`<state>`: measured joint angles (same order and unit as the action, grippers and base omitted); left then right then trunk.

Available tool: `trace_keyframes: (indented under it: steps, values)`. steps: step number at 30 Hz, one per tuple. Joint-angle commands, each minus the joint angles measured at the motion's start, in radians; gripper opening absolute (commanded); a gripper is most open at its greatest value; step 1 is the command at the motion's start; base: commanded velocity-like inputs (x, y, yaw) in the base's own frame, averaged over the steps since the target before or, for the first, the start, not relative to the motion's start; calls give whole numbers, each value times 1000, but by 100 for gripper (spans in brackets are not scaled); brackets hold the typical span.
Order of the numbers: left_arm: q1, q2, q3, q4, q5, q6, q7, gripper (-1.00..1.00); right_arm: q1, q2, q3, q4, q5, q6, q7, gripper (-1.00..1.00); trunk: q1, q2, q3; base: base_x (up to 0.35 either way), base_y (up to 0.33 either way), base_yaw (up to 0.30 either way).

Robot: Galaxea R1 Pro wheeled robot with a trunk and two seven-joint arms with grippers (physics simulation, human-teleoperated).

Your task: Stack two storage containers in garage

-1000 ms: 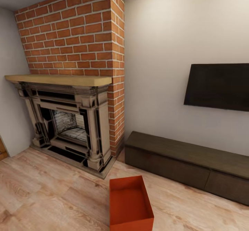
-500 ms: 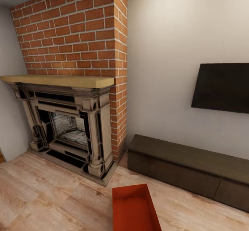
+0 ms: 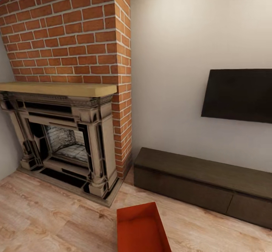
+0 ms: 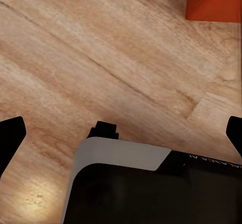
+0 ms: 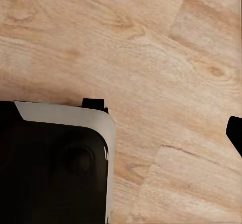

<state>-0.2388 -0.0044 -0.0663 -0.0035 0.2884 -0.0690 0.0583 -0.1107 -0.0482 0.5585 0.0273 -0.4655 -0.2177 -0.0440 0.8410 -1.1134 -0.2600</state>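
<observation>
My left gripper (image 4: 121,133) hangs spread wide over the wood-plank floor (image 4: 101,58), holding nothing, with a storage container (image 4: 214,0) nearby. My right gripper's spread I cannot tell.

One bit of text: white lettering on the black robot base (image 4: 151,189), lower right of the left wrist view. It's upside down and cut by the frame edge; looks like "GALAXEA", but only partly legible. Nothing readable elsewhere: no labels, numbers or signs in the head view or right wrist view.
</observation>
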Motion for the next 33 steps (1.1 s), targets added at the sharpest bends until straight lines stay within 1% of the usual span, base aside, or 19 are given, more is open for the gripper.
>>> trace_keyframes:
  steps: [1, 8, 18, 23, 33]
  values:
    - [-1, 0, -7, 0, 8, -3, 3, 100, -1, 1, 9, 3, -7, -5, 0, 100, 0, -1, -1, 1, 0, -190]
    - [-1, -1, -7, 0, 8, -3, 3, 100, -1, 1, 8, 3, -7, -5, -1, 100, 0, -1, -1, 0, 0, -146]
    - [-1, -1, -8, 0, 7, -3, 3, 100, -1, 0, 9, 3, -7, -4, 2, 100, 0, -1, -1, 8, 0, -17]
    - [-1, 0, -7, 0, 7, -3, 3, 100, -1, -1, 9, 3, -7, -3, 4, 100, 0, -1, -1, 176, -16, -1]
    - [-1, 0, -7, 0, 8, -3, 3, 100, -1, 0, 9, 3, -5, -5, -2, 100, 0, -1, -1, 259, -136, 0]
